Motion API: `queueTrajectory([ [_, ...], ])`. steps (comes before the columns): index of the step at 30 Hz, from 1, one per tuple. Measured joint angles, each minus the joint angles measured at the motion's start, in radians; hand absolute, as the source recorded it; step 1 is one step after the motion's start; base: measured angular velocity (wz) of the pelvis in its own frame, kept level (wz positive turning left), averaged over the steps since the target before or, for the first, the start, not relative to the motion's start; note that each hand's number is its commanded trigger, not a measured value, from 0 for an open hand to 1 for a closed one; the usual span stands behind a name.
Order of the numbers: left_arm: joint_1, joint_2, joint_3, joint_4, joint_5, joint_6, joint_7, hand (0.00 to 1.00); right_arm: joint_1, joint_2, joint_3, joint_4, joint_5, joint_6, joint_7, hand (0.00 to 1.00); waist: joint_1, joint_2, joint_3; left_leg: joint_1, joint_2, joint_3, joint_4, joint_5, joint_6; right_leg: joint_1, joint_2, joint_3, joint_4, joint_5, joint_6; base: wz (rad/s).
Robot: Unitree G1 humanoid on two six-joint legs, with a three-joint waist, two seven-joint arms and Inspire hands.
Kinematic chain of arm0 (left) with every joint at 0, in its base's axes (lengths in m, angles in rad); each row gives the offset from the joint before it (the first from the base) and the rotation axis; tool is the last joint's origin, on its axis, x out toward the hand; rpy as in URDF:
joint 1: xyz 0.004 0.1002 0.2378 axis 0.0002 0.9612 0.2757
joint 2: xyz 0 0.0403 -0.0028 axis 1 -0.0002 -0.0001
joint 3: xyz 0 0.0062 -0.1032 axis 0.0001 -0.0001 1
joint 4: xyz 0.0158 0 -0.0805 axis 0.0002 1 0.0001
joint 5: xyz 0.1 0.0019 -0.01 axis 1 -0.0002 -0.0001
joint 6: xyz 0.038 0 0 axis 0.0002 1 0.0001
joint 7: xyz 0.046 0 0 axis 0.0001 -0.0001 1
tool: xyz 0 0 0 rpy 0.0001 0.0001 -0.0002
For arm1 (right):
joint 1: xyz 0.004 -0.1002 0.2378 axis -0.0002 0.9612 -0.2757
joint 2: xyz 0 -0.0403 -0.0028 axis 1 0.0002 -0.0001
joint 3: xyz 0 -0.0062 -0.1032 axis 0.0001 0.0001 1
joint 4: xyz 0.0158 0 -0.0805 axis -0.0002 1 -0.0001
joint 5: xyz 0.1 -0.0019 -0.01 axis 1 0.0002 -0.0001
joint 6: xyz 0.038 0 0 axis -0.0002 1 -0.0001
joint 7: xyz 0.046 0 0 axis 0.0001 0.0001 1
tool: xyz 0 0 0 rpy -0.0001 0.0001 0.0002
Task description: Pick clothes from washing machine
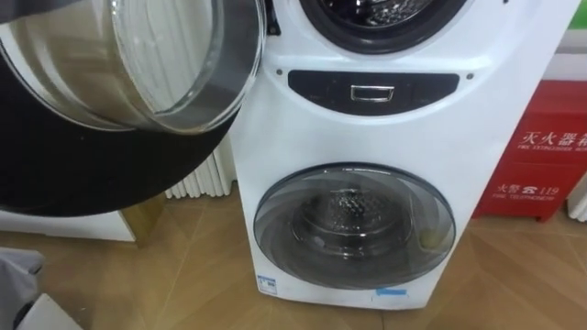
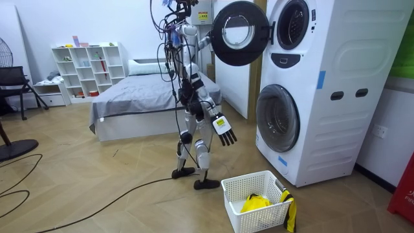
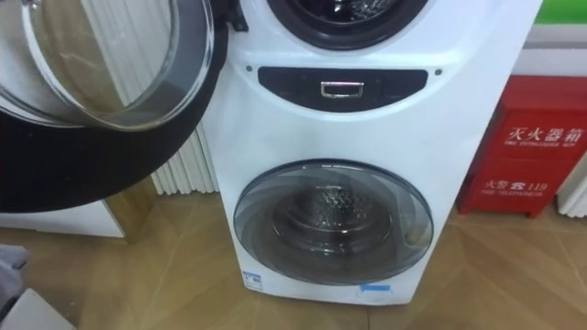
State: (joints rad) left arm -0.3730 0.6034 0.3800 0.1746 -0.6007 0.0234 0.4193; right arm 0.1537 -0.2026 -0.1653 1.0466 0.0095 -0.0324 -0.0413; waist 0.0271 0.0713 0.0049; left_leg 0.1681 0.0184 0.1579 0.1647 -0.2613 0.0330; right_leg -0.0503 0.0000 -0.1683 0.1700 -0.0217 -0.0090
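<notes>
Right hand (image 2: 224, 129) hangs low beside the thigh, spread wide and holding nothing. Its partner, the left hand (image 2: 208, 41), is raised to the rim of the upper door (image 1: 138, 55); whether it grips the rim I cannot tell. The robot stands on the wood floor facing the washing machine (image 1: 367, 137), with the upper door swung out to its left at head height and the lower door (image 1: 353, 220) closed.

One yellow garment (image 2: 255, 202) lies in the white basket (image 2: 252, 220) on the floor near the robot's feet, between it and the machine. Another piece hangs over the basket's far edge. If clothes are left in the upper drum (image 1: 367, 14), its opening sits too high in the eye views to show them.

The likely trouble is the door. It stands close to the head and the raised arm, so a careless turn could knock it or push it back across the opening. The drum is high, so a reach in from here may be blind and close on nothing. A step forward could also kick the basket away, and the next piece would then drop on the floor.
</notes>
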Motion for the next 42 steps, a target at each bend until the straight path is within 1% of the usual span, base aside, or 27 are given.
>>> queueTrajectory([
  [3,0.033,-0.008,-0.018,0.0,0.0,0.0,-0.008,0.0,0.011,0.0,0.024,0.002,0.003,0.001,0.0,0.0,-0.002,0.0,-0.0003,0.0,-0.001,0.001,0.001,0.0,0.0,0.001,0.0,0.0,0.0,0.001,0.001,0.0],
  [4,0.038,-0.012,-0.022,0.0,0.0,0.0,-0.01,0.0,0.012,0.0,0.028,0.002,0.003,0.001,0.0,0.0,-0.002,0.003,0.0013,0.0,-0.001,0.0,0.001,0.0,0.0,0.001,0.0,0.0,0.0,0.001,0.001,0.0],
  [5,0.046,-0.024,-0.024,0.0,-0.001,0.0,-0.015,0.0,0.012,0.001,0.03,0.002,0.003,0.001,0.001,0.0,-0.001,0.003,0.0014,0.0,-0.001,0.0,0.0,0.0,0.0,0.0,0.0,0.001,0.001,0.001,0.001,0.0],
  [9,0.067,-0.109,-0.018,0.002,-0.127,-0.002,-0.024,0.0,0.013,0.011,0.086,-0.005,-0.002,0.0,-0.006,0.0,0.003,0.005,0.0009,0.002,0.0,0.003,-0.003,0.0,0.0,-0.002,0.003,0.002,0.005,0.001,0.001,-0.01],
  [10,0.073,-0.119,-0.015,0.002,-0.143,-0.003,-0.024,0.0,0.013,0.011,0.094,-0.008,-0.005,0.0,-0.006,0.0,0.004,0.005,0.0009,0.002,-0.001,0.003,-0.003,0.0,0.0,-0.004,0.003,0.002,0.007,0.001,0.001,-0.09],
  [11,0.086,-0.139,-0.021,0.002,-0.176,-0.003,-0.024,0.0,0.011,0.013,0.102,-0.014,-0.015,-0.001,-0.006,0.0,0.003,0.004,0.0011,0.003,-0.009,0.008,-0.004,0.0,0.0,-0.009,0.003,0.005,0.011,0.001,0.001,-0.11],
  [12,0.094,-0.166,-0.027,0.002,-0.205,-0.004,-0.024,0.0,0.007,0.015,0.103,-0.016,-0.014,-0.002,-0.008,0.0,0.002,0.0,0.0002,0.001,-0.009,0.012,-0.003,0.0,0.001,-0.016,0.002,0.005,0.018,0.001,0.001,-0.1],
  [13,0.098,-0.18,-0.038,0.001,-0.218,-0.006,-0.024,0.0,0.006,0.015,0.103,-0.02,-0.015,-0.002,-0.008,0.0,-0.001,-0.003,-0.0001,-0.001,-0.009,0.016,-0.002,0.001,0.001,-0.018,0.001,0.004,0.019,0.001,0.001,-0.03],
  [15,0.121,-0.229,-0.07,0.002,-0.235,-0.011,-0.024,0.0,0.007,0.017,0.109,-0.042,-0.015,-0.003,-0.008,0.0,-0.021,-0.022,0.0015,-0.001,-0.005,0.018,-0.001,0.002,0.003,-0.017,-0.003,0.004,0.017,0.001,0.001,0.0],
  [16,0.129,-0.237,-0.087,0.002,-0.241,-0.011,-0.025,0.0,0.006,0.018,0.11,-0.042,-0.016,-0.004,-0.008,0.0,-0.024,-0.029,0.0004,0.0,-0.005,0.02,-0.001,0.002,0.003,-0.017,-0.002,0.005,0.017,0.001,0.001,-0.07],
  [17,0.144,-0.253,-0.123,0.002,-0.248,-0.011,-0.034,0.0,0.006,0.024,0.11,-0.042,-0.016,-0.004,-0.009,0.0,-0.032,-0.041,-0.0002,0.001,-0.005,0.022,-0.001,0.002,0.003,-0.016,-0.001,0.01,0.016,0.001,0.001,-0.07],
  [18,0.153,-0.281,-0.149,0.002,-0.262,-0.011,-0.039,0.0,0.006,0.035,0.11,-0.043,-0.018,-0.004,-0.011,0.0,-0.044,-0.051,0.0023,0.001,-0.005,0.025,-0.001,0.002,0.003,-0.016,0.0,0.015,0.015,0.001,0.001,-0.06],
  [19,0.156,-0.3,-0.158,0.002,-0.26,-0.011,-0.039,0.0,0.007,0.041,0.112,-0.045,-0.023,-0.004,-0.012,0.0,-0.05,-0.056,0.0032,0.001,-0.005,0.027,0.0,0.002,0.003,-0.016,0.0,0.017,0.015,0.001,0.001,-0.11],
  [20,0.163,-0.339,-0.174,0.002,-0.255,-0.011,-0.04,0.0,0.009,0.054,0.12,-0.047,-0.037,-0.003,-0.013,0.0,-0.056,-0.062,0.0031,-0.002,-0.004,0.031,0.0,0.002,0.003,-0.02,0.002,0.023,0.014,0.003,0.0,-0.11],
  [21,0.172,-0.364,-0.207,0.003,-0.258,-0.011,-0.042,0.0,0.009,0.061,0.138,-0.047,-0.041,-0.003,-0.012,0.0,-0.07,-0.066,0.0041,-0.004,-0.004,0.031,-0.001,0.002,0.003,-0.021,0.003,0.029,0.012,0.006,0.0,-0.1],
  [22,0.176,-0.39,-0.236,0.003,-0.267,-0.011,-0.043,0.0,0.009,0.064,0.149,-0.048,-0.038,-0.002,-0.012,0.0,-0.078,-0.072,0.0013,-0.005,-0.005,0.031,-0.003,0.002,0.003,-0.022,0.003,0.029,0.012,0.007,0.001,0.0],
  [23,0.176,-0.405,-0.24,0.003,-0.27,-0.011,-0.043,0.0,0.009,0.065,0.153,-0.048,-0.036,-0.002,-0.012,0.0,-0.082,-0.072,0.0015,-0.006,-0.005,0.031,-0.004,0.002,0.003,-0.023,0.002,0.028,0.012,0.008,0.001,0.0],
  [24,0.176,-0.418,-0.275,0.002,-0.241,-0.017,-0.044,0.0,0.003,0.065,0.166,-0.051,-0.037,-0.001,-0.012,0.0,-0.092,-0.072,0.0018,-0.006,-0.005,0.029,-0.01,0.002,0.003,-0.023,0.001,0.026,0.013,0.008,0.002,0.06],
  [25,0.176,-0.427,-0.317,0.001,-0.192,-0.03,-0.053,0.0,-0.01,0.063,0.178,-0.05,-0.038,0.001,-0.011,0.0,-0.101,-0.071,0.0018,-0.006,-0.005,0.028,-0.014,0.002,0.003,-0.024,0.0,0.025,0.014,0.008,0.002,0.06],
  [27,0.176,-0.441,-0.361,0.0,-0.137,-0.043,-0.082,0.0,-0.035,0.064,0.197,-0.05,-0.047,0.001,-0.007,0.0,-0.109,-0.07,0.0023,-0.006,-0.005,0.028,-0.015,0.002,0.003,-0.025,0.001,0.025,0.014,0.008,0.002,0.0],
  [28,0.176,-0.447,-0.376,-0.001,-0.114,-0.044,-0.088,0.0,-0.043,0.065,0.206,-0.05,-0.051,0.001,-0.006,0.0,-0.111,-0.07,0.0023,-0.007,-0.005,0.027,-0.015,0.002,0.003,-0.026,0.001,0.024,0.013,0.008,0.002,0.0],
  [30,0.176,-0.463,-0.461,-0.037,-0.056,-0.043,-0.124,0.0,-0.056,0.068,0.231,-0.077,-0.069,0.001,0.004,0.0,-0.117,-0.069,0.0018,-0.011,-0.005,0.025,-0.017,0.002,0.003,-0.026,0.002,0.018,0.003,0.009,0.004,0.05],
  [33,0.176,-0.464,-0.582,-0.094,-0.004,-0.036,-0.17,0.0,-0.052,0.066,0.255,-0.132,-0.093,0.0,0.019,0.0,-0.145,-0.066,0.0005,-0.017,-0.004,0.026,-0.017,0.002,0.003,-0.029,0.004,0.022,-0.004,0.011,0.006,0.0],
  [36,0.178,-0.472,-0.635,-0.092,0.024,-0.026,-0.191,0.0,-0.04,0.067,0.289,-0.174,-0.093,0.0,0.032,0.0,-0.17,-0.065,0.0006,-0.016,-0.003,0.033,-0.013,0.003,0.005,-0.028,0.008,0.032,-0.013,0.011,0.006,-0.12],
  [37,0.178,-0.462,-0.659,-0.086,0.024,-0.022,-0.212,0.0,-0.038,0.067,0.299,-0.176,-0.093,0.001,0.035,0.0,-0.179,-0.064,0.0013,-0.017,-0.002,0.034,-0.014,0.003,0.005,-0.026,0.01,0.032,-0.02,0.011,0.006,-0.06],
  [40,0.182,-0.455,-0.711,-0.062,0.025,-0.016,-0.256,0.0,-0.03,0.067,0.301,-0.176,-0.092,0.001,0.046,0.0,-0.188,-0.062,0.0029,-0.015,0.001,0.038,-0.014,0.003,0.005,-0.024,0.013,0.033,-0.021,0.011,0.006,-0.02],
  [42,0.186,-0.457,-0.751,-0.037,0.025,-0.004,-0.28,0.0,-0.029,0.067,0.301,-0.176,-0.088,0.0,0.047,0.0,-0.187,-0.062,0.0032,-0.014,0.005,0.055,-0.015,0.003,0.005,-0.027,0.019,0.043,-0.024,0.012,0.004,-0.17],
])
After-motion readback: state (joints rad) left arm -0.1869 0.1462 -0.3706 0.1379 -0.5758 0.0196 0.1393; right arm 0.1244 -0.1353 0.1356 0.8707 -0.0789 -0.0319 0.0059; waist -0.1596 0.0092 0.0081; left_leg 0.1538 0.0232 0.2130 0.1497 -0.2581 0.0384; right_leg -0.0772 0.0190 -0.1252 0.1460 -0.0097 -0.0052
